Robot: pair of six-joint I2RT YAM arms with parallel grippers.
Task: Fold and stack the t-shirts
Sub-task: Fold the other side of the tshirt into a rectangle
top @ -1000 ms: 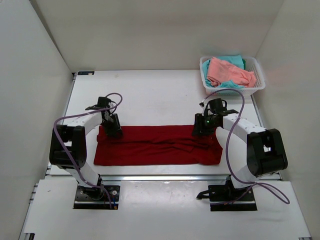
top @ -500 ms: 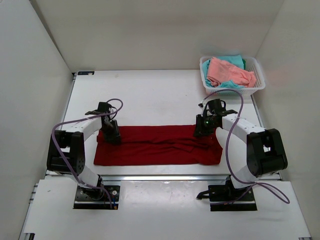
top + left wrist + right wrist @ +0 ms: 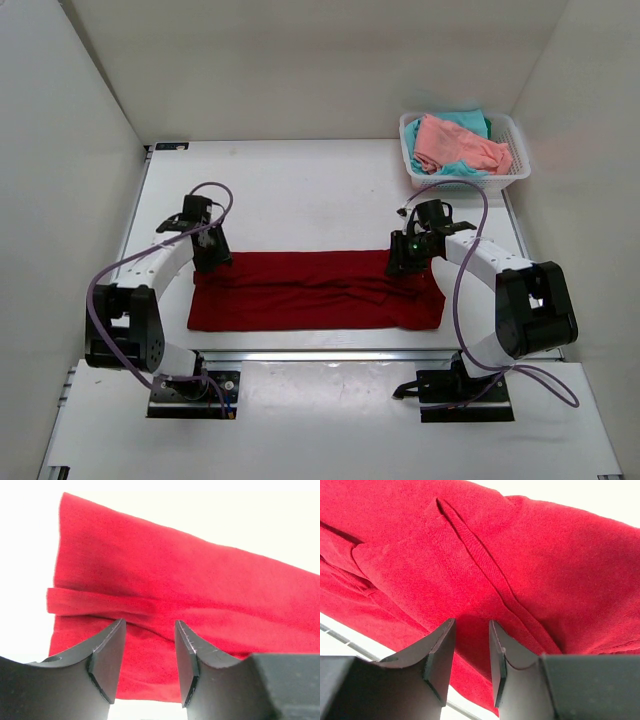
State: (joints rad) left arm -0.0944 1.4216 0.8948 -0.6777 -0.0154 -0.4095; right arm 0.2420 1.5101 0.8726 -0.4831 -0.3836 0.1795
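Backward and outward since a moment ago, the left gripper (image 3: 213, 260) now hangs spread over the far left corner of the dark red t-shirt (image 3: 315, 292). The white surface (image 3: 300, 190) carries that shirt near its front edge, folded into a long band. A basket (image 3: 520, 166) in the far right corner holds the pink t-shirt (image 3: 455, 142) on the teal t-shirt (image 3: 470, 120). The right gripper (image 3: 399, 262), barely parted, sits over the red shirt's far right edge.

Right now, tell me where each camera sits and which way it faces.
Top external: above and behind, looking down on the table, dark red shirt and basket; left arm and right arm show.
Left wrist: on the left arm, facing the shirt's left end; own jaws show, apart.
Right wrist: on the right arm, close over the shirt's folds; own jaws show.
All three share the shirt.
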